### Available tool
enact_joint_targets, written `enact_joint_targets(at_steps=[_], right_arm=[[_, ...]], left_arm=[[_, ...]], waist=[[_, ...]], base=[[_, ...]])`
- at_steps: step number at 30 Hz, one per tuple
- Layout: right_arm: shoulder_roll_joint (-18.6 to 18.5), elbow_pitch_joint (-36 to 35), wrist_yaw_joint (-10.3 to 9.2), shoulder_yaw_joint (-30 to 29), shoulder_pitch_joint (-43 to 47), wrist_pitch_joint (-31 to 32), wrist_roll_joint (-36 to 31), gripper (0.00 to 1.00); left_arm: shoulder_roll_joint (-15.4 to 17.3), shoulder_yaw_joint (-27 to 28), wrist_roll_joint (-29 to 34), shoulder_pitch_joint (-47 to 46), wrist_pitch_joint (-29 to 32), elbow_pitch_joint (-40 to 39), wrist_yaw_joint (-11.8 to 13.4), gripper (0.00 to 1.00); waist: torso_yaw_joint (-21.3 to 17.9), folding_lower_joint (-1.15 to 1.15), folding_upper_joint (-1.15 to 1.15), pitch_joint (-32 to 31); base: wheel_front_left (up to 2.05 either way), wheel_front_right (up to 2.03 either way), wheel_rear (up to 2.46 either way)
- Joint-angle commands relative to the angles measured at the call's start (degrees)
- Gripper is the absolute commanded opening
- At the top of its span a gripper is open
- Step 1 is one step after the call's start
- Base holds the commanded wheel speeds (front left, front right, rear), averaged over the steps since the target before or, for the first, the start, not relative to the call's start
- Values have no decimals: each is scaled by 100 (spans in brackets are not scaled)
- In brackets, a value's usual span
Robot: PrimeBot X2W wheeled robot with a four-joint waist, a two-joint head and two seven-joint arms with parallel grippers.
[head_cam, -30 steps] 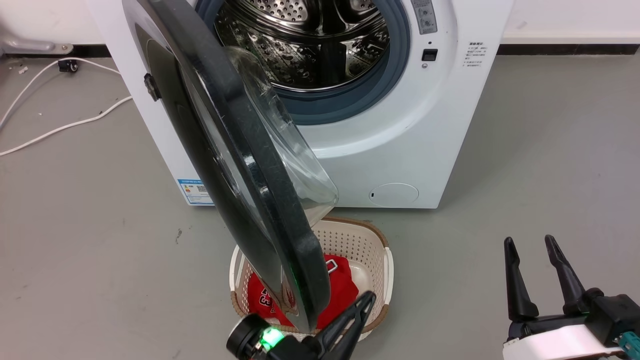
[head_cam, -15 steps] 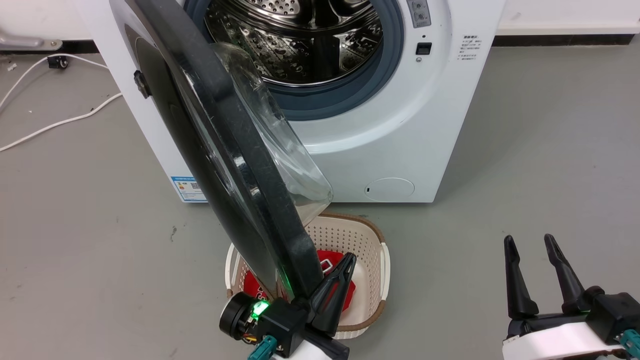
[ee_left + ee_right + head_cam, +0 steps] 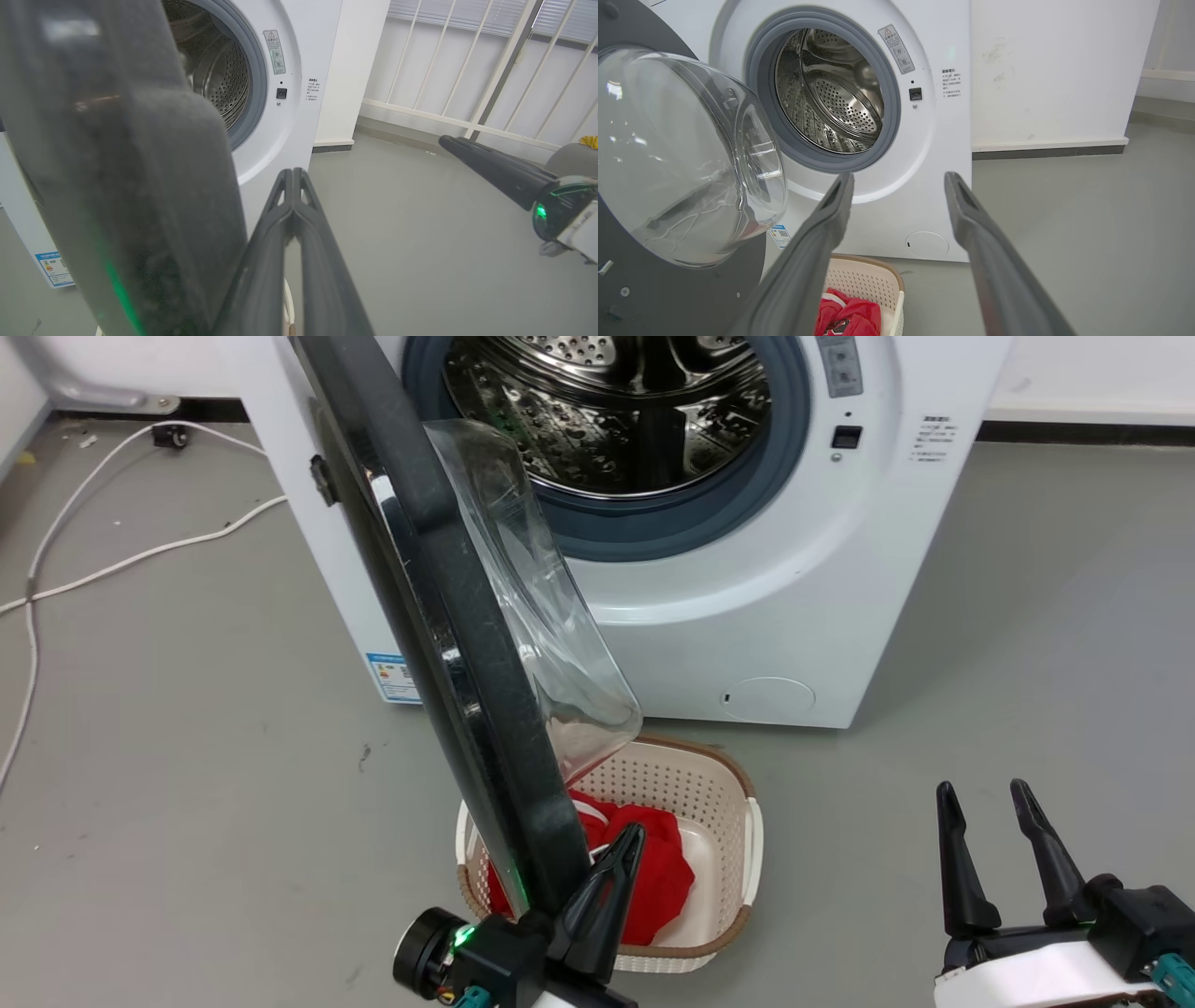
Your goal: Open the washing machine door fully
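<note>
The left gripper (image 3: 631,840), fingers pressed together, sits just beside the lower rim of the washing machine door (image 3: 467,644), contact unclear; the right gripper (image 3: 982,791) is spread, empty, over floor (image 3: 1027,691). The door stands edge-on, half-hiding the basket (image 3: 747,840); drum (image 3: 635,411) exposed behind

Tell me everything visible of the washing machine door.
The large round glossy black washing machine door stands swung well out from the white machine, hinged at its left in the head view and nearly edge-on there. A clear bulging glass bowl projects from its dark inner face. The shut left end effector lies along its lower rim on the inner side, seemingly touching.
</note>
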Motion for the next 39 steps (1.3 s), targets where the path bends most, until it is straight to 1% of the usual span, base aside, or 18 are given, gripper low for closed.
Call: enact_joint_targets(at_steps=[1, 6, 14, 20, 24, 28, 31, 35, 39], right_arm=[[4, 13, -2, 9, 45, -11, -1, 100], [5, 16, -2, -14, 64, -11, -45, 100], [3, 49, -2, -82, 75, -11, -109, 100], [3, 91, -2, -62, 112, -11, -135, 100], [3, 106, -2, -20, 104, -11, -133, 100], [2, 110, -2, 13, 63, -11, -169, 100], [3, 98, -2, 60, 9, 20, -183, 100], [2, 80, -2, 121, -40, 60, -197, 100], [3, 54, -2, 104, -59, 87, -194, 100]], left_arm=[[124, 191, -32, 65, -9, -35, 124, 0], [190, 323, -78, 358, -6, -226, 257, 0], [302, 529, -133, 801, -9, -480, 452, 0], [442, 820, -175, 1030, -11, -533, 638, 0], [517, 1050, -179, 1074, -12, -501, 737, 0], [623, 1333, -188, 903, -12, -401, 751, 0], [671, 1613, -217, 726, -12, -283, 731, 0], [730, 2193, -315, 500, -22, -79, 766, 0], [876, 2793, -423, 201, -34, 226, 722, 0]], waist=[[107, 0, 0, -8], [436, 0, 0, -17], [1146, 0, 0, -29], [1636, 0, 0, -80], [1843, 0, 0, -103], [1922, 0, 0, -87], [1893, 0, 0, -56], [1720, 0, 0, -4], [1548, 0, 0, 104]], base=[[0, 0, 0], [0, 0, 0], [0, 0, 0], [0, 0, 0], [0, 0, 0], [0, 0, 0], [0, 0, 0], [0, 0, 0], [0, 0, 0]])
